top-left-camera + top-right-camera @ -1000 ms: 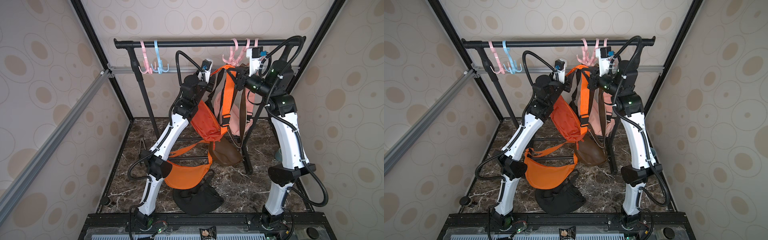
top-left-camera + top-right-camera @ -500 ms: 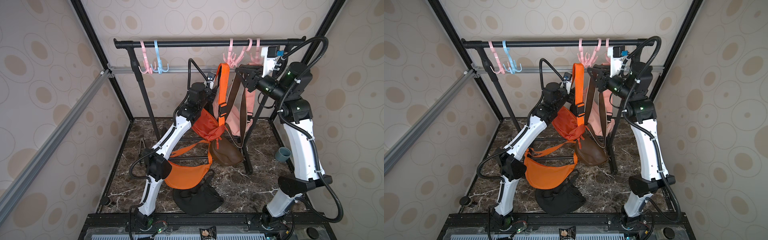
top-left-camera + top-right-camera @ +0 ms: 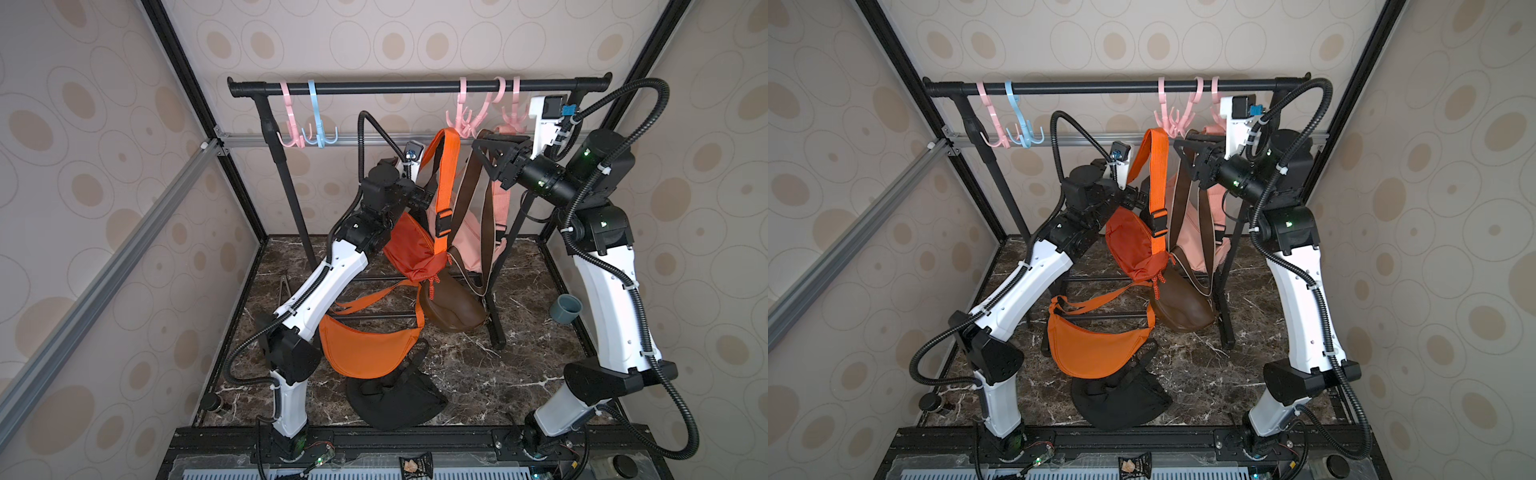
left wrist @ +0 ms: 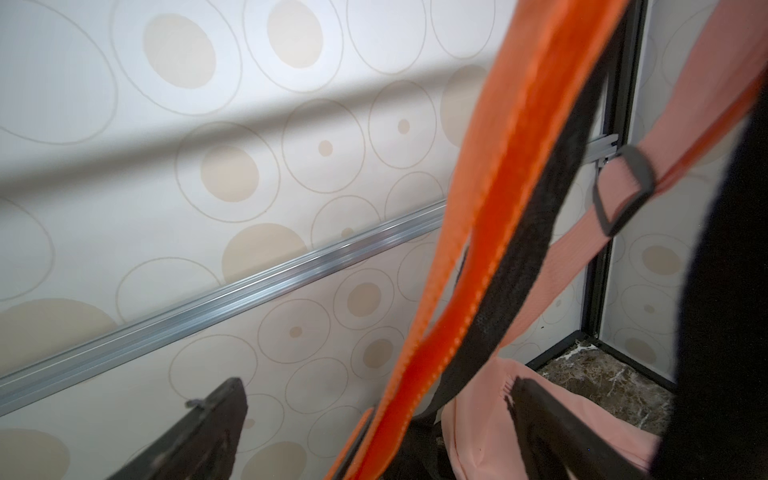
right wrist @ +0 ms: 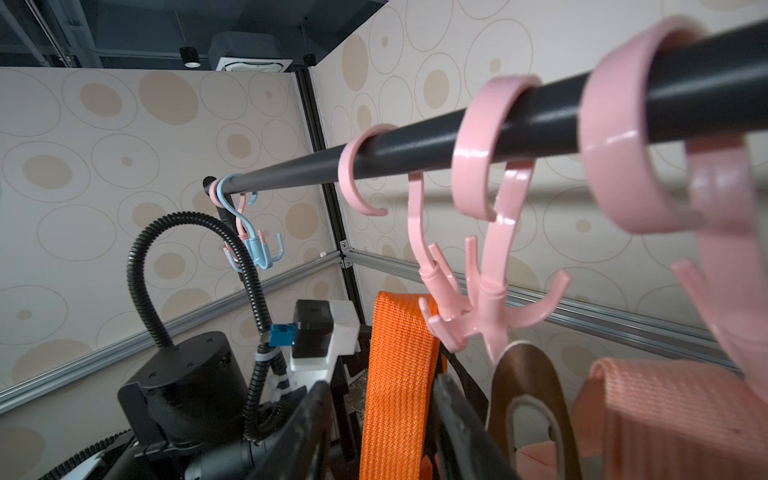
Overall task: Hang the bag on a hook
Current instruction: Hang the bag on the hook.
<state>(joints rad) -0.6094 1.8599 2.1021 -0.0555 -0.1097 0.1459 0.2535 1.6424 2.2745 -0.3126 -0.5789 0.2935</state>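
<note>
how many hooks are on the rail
5: a pink hook and a blue hook near one end, three pink hooks bunched near the other, above the hung bags. None seem hidden.

The red-orange bag (image 3: 409,249) is hanging upright by its bright orange strap (image 3: 446,174), which is looping over a pink hook (image 3: 461,118) on the black rail (image 3: 395,86). Its pouch is dangling beside the brown one, well above the floor.
</note>
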